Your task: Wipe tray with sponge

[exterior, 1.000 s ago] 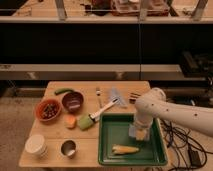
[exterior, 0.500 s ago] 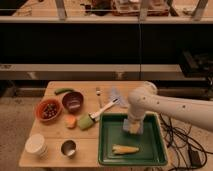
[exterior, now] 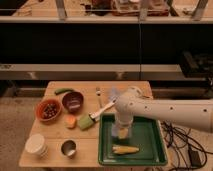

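Observation:
The dark green tray [exterior: 149,136] lies at the table's front right. My gripper [exterior: 121,132] points straight down over the tray's left half, a little above its floor. It is shut on the small yellow sponge [exterior: 122,133], which shows as a yellow patch between the fingers. My white arm [exterior: 165,111] reaches in from the right. A yellow corn-like piece [exterior: 125,149] lies in the tray just in front of the gripper.
A green-headed brush [exterior: 86,121] with a white handle lies left of the tray. A pale blue cloth [exterior: 113,93] lies behind it. Further left are a carrot piece [exterior: 71,121], two bowls [exterior: 48,110] [exterior: 73,101], a metal cup [exterior: 68,148] and a white cup [exterior: 36,145].
My gripper has moved left above the tray floor with the sponge, from the tray's right-middle to its left half. The corn-like piece has stayed in place.

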You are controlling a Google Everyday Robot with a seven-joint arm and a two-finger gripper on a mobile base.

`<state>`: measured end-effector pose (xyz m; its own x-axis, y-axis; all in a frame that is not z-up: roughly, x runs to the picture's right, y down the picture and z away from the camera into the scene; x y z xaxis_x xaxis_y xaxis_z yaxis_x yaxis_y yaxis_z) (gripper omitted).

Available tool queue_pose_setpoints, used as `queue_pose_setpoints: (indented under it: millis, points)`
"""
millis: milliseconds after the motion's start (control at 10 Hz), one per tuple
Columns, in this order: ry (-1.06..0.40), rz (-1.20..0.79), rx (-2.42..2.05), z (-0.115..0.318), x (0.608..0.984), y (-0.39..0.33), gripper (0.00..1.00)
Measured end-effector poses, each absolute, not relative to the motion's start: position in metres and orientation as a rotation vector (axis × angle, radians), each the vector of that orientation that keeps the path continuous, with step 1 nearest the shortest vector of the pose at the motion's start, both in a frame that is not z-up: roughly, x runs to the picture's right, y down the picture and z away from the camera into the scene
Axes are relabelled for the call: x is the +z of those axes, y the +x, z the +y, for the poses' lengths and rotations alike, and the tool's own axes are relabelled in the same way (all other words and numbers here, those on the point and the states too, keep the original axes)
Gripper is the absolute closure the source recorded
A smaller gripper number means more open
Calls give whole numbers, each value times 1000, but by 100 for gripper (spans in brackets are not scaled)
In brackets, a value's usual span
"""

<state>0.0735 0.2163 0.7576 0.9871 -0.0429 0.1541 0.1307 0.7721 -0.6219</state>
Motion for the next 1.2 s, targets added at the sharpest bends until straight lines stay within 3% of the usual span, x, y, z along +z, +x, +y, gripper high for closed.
queue_pose_setpoints:
  millis: [700,1200]
  points:
    - [-690,-101,-53,237,725,148,69]
    - [-659,-69,10,200,757,158,69]
